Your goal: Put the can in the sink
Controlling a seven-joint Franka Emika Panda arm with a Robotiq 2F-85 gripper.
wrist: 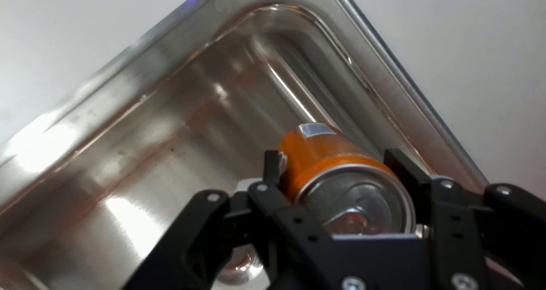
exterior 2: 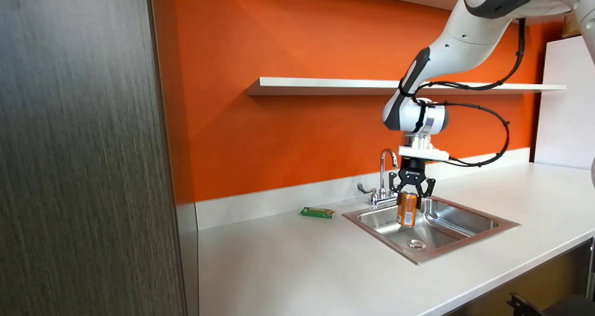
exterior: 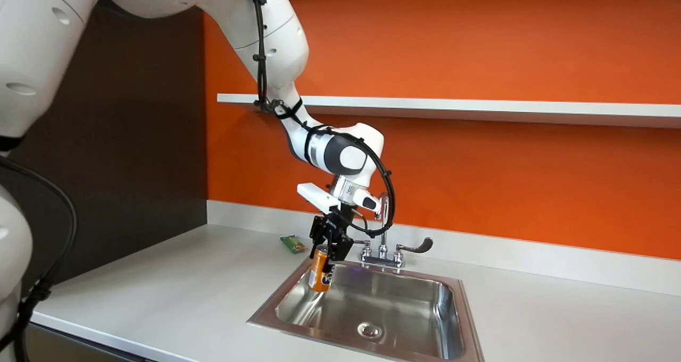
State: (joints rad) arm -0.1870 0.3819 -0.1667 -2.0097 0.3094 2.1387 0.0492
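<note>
The orange can (exterior: 319,278) with a silvery top is between the fingers of my gripper (exterior: 322,258), near the sink's back corner. In the other exterior picture the can (exterior 2: 407,217) hangs nearly upright under the gripper (exterior 2: 409,204). In the wrist view the gripper (wrist: 335,160) has a black finger on each side of the can (wrist: 320,147), touching it. The can leans slightly relative to the fingers. The steel sink (exterior: 283,295) also shows in an exterior view (exterior 2: 465,240) and the wrist view (wrist: 149,170). The can's base does not touch the basin.
A chrome two-handled faucet (exterior: 383,258) stands close behind the gripper, also in an exterior view (exterior 2: 382,179). A flat green packet (exterior 2: 317,212) lies on the white counter (exterior 2: 279,265) beside the sink. A white shelf (exterior: 479,108) juts from the orange wall above.
</note>
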